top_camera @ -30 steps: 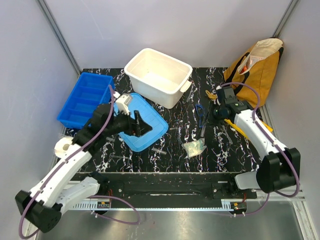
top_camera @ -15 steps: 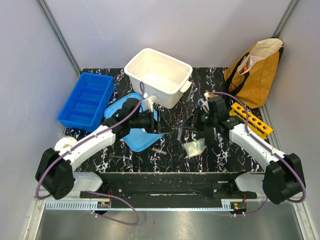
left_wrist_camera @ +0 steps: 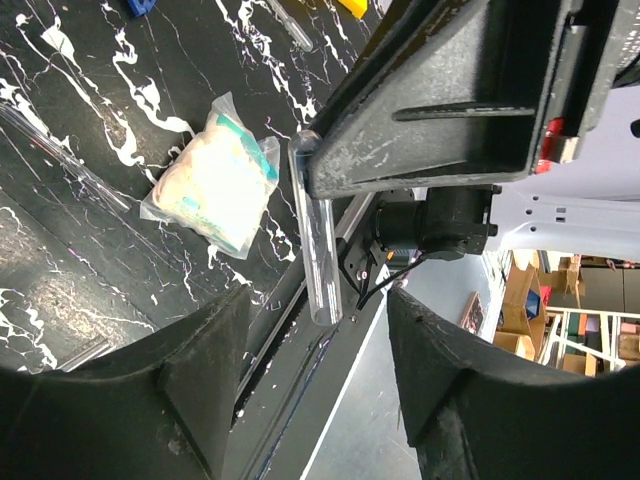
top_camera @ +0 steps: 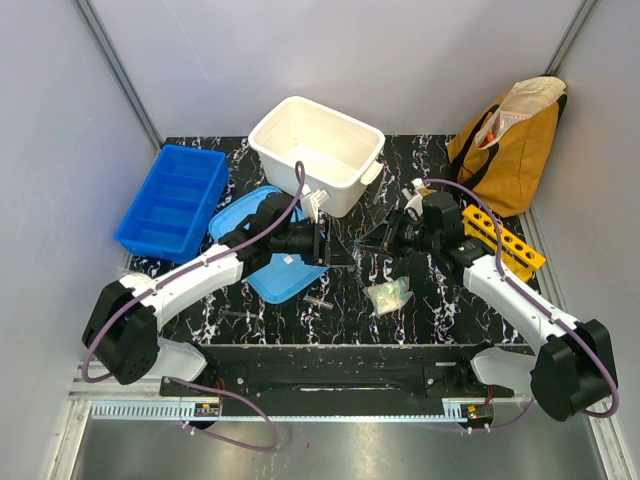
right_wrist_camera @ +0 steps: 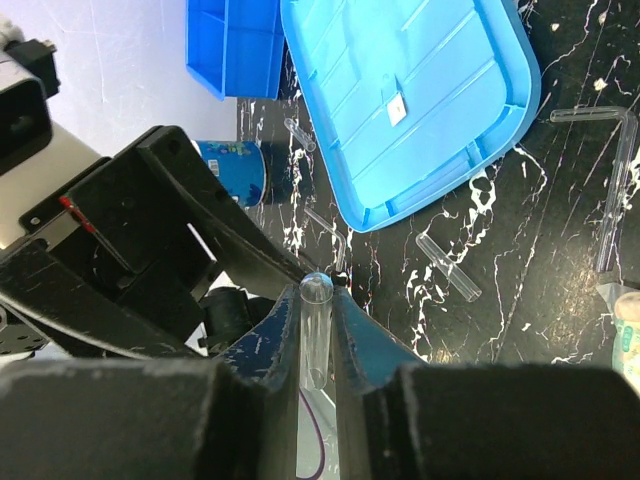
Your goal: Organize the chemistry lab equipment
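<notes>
My right gripper point(top_camera: 387, 238) is shut on a clear glass test tube point(right_wrist_camera: 316, 340), pinched between its blue pads point(right_wrist_camera: 283, 345) above the middle of the table. My left gripper point(top_camera: 334, 247) faces it from the left, open and empty. In the left wrist view the test tube point(left_wrist_camera: 318, 240) hangs from the right gripper, its rounded end between my open left gripper's point(left_wrist_camera: 318, 330) fingers without touching them. A yellow test tube rack point(top_camera: 503, 240) lies at the right. A blue lid point(top_camera: 285, 276) lies under the left arm.
A white tub point(top_camera: 316, 152) stands at the back, a blue divided bin point(top_camera: 172, 200) at the left, a yellow bag point(top_camera: 510, 135) at the back right. A small plastic bag point(top_camera: 388, 294) and loose glass tubes point(right_wrist_camera: 447, 265) lie on the black marbled table point(top_camera: 450, 310).
The left arm swung right to the table's middle. The right gripper moved left with the tube to meet it, uncovering the yellow rack.
</notes>
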`<state>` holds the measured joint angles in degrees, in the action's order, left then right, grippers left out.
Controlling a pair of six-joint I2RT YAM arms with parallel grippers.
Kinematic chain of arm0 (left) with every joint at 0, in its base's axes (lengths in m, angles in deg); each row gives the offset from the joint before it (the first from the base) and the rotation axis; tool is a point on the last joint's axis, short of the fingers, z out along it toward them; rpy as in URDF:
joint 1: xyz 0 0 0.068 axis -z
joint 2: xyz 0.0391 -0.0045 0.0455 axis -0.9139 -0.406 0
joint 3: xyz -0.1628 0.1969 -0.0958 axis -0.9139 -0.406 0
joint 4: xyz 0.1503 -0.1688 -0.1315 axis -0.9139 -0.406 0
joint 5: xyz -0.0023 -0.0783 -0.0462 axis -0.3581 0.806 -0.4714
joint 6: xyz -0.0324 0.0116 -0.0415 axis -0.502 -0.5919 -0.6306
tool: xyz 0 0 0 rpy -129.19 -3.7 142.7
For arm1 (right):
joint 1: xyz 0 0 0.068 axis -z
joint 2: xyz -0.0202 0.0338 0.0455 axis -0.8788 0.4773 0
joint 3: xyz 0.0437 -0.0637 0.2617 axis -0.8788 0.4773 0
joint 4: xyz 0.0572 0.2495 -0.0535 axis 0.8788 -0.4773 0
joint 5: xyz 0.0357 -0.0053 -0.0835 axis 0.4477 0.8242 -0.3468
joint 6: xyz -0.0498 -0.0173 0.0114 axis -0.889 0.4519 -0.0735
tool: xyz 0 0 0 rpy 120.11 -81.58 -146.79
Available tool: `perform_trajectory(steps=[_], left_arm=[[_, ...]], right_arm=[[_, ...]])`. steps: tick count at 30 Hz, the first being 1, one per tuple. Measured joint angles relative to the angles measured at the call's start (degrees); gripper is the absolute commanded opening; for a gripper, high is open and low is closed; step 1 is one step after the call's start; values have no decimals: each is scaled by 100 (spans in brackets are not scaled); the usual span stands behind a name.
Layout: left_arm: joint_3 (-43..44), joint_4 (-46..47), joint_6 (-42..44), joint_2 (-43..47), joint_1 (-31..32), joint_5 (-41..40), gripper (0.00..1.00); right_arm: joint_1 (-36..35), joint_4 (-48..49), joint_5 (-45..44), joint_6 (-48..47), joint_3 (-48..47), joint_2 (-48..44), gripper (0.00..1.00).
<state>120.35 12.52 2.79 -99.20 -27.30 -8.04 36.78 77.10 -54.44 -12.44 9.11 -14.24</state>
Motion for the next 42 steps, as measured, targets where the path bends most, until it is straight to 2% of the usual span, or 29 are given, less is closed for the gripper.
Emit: perform_trajectory(steps=[9, 20, 31, 35, 36, 40, 42], left_arm=[[52, 240, -136, -400, 72, 225, 47], [52, 420, -157, -424, 127, 350, 32], [50, 437, -133, -461, 125, 382, 31], [50, 433, -116, -481, 127, 413, 20], [50, 433, -103, -481, 127, 417, 15], [63, 321, 42, -481, 105, 400, 12], [164, 76, 271, -481, 111, 365, 12]], right_arm=[[0, 227, 7, 118, 223, -79, 16], [0, 376, 26, 271, 411, -175, 17], [0, 658, 160, 354, 529, -186, 17], [0, 702, 160, 398, 531, -203, 18], [0, 702, 162, 400, 531, -214, 18], [0, 697, 166, 382, 535, -260, 24], [-2, 654, 190, 356, 538, -260, 32]])
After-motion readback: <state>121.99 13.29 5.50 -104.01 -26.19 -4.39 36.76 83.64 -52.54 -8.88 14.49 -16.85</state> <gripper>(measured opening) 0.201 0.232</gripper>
